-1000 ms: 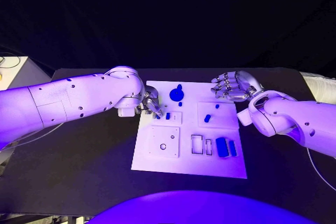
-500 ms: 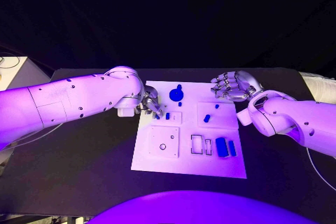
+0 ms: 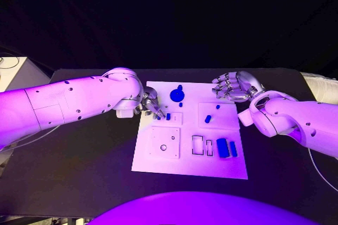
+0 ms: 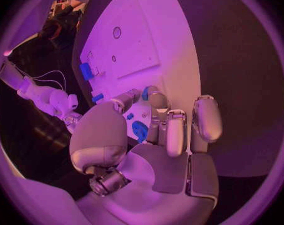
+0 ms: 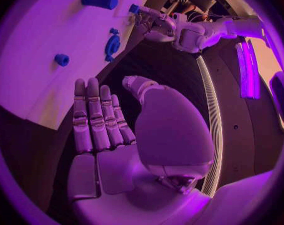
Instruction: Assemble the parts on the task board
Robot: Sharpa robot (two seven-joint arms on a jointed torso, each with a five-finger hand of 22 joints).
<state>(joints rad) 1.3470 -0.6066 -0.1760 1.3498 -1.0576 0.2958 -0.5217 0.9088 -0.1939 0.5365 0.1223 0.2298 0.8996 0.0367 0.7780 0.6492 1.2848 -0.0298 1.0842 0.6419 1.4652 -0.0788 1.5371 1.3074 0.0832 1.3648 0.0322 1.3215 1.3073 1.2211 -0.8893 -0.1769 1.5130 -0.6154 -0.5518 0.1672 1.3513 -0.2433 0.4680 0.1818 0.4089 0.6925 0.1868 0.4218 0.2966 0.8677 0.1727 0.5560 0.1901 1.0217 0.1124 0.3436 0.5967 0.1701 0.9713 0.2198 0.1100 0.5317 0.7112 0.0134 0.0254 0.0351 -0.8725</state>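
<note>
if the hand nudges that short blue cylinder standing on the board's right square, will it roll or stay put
The blue cylinder stands upright on the flat task board, so it would probably stay put. It looks small and solid, likely stiff and light. Its smooth surface may slip in a pinch.

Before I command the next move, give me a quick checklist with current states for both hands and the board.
1. Left hand at the board's left edge, fingers by a small blue part: ok.
2. Left hand actually holding that part: cannot tell; fingers hide the contact.
3. Right hand holding nothing, fingers straight in the right wrist view: ok.
4. Right hand off the task board, at its far right corner: ok.
5. Round blue part lies untouched between the hands: ok.
6. Long blue part lies at the board's near right: ok.
</note>
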